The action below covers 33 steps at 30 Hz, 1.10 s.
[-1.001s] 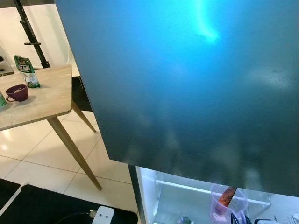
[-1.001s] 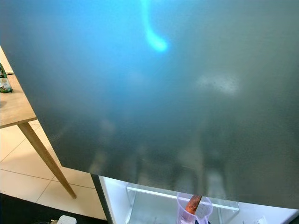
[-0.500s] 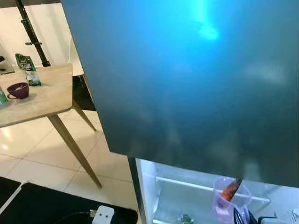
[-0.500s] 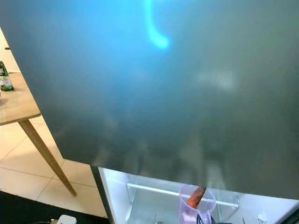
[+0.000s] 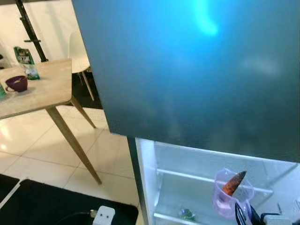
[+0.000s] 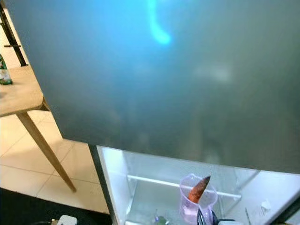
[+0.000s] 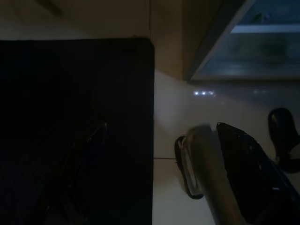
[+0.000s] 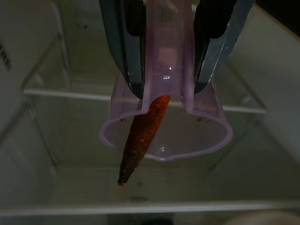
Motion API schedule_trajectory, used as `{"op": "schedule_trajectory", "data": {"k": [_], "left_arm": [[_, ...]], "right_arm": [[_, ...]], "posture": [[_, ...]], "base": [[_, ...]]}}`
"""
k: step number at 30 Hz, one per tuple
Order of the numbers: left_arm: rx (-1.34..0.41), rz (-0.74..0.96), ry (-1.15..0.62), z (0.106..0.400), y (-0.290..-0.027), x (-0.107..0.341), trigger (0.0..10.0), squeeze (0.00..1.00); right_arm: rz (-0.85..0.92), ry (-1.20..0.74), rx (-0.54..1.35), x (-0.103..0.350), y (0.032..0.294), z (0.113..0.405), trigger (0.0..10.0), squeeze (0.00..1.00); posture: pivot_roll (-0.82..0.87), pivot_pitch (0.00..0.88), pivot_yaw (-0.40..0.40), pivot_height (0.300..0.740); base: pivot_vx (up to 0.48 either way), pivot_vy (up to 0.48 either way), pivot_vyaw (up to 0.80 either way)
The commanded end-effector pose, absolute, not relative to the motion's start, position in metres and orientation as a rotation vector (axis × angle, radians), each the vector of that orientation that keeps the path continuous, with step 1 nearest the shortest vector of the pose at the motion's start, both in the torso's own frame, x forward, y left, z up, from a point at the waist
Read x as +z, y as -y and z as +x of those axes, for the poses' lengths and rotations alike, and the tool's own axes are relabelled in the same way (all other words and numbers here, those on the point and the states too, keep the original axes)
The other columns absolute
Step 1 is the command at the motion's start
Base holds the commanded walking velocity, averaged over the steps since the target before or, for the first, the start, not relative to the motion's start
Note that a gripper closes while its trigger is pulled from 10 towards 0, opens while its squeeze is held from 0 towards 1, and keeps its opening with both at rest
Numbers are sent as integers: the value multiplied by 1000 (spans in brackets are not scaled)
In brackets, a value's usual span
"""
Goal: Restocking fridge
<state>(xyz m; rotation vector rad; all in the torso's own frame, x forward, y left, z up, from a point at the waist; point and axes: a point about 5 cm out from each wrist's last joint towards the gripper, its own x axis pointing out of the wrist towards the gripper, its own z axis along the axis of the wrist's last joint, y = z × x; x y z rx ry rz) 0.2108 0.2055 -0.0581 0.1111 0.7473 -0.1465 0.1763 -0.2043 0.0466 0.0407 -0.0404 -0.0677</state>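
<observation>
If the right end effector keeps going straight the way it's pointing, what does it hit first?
Probably the fridge's back wall. The right end effector, clamped on the purple jug holding a carrot, points into the compartment above a glass shelf; depth is unclear.

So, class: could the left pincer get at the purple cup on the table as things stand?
Probably not: the left pincer hangs low by the floor, and the purple cup sits far across the table.
</observation>
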Motion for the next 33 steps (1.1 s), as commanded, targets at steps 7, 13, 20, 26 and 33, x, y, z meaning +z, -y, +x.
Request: {"op": "schedule_trajectory", "data": {"k": [7, 13, 20, 26, 33], "left_arm": [[-141, 124, -775, 202, -213, -62, 10000, 0], [-142, 124, -778, 202, -213, -62, 10000, 0], [-144, 121, -781, 201, -212, -63, 10000, 0], [-145, 119, -784, 200, -212, -63, 10000, 0], [-149, 119, -783, 201, -212, -63, 10000, 0]], "right_arm": [[19, 82, -95, 61, 205, 174, 10000, 0], [13, 162, -122, 80, 207, 179, 10000, 0], [7, 265, -156, 105, 215, 189, 10000, 0], [15, 384, -181, 146, 217, 198, 10000, 0], [2, 451, -183, 175, 219, 213, 10000, 0]], "posture": [[-77, 124, 46, 636], [-81, 134, 49, 636], [-82, 139, 49, 636], [-82, 143, 50, 636], [-90, 145, 53, 636]], "base": [[0, 0, 0], [0, 0, 0], [0, 0, 0], [0, 0, 0], [0, 0, 0]]}}
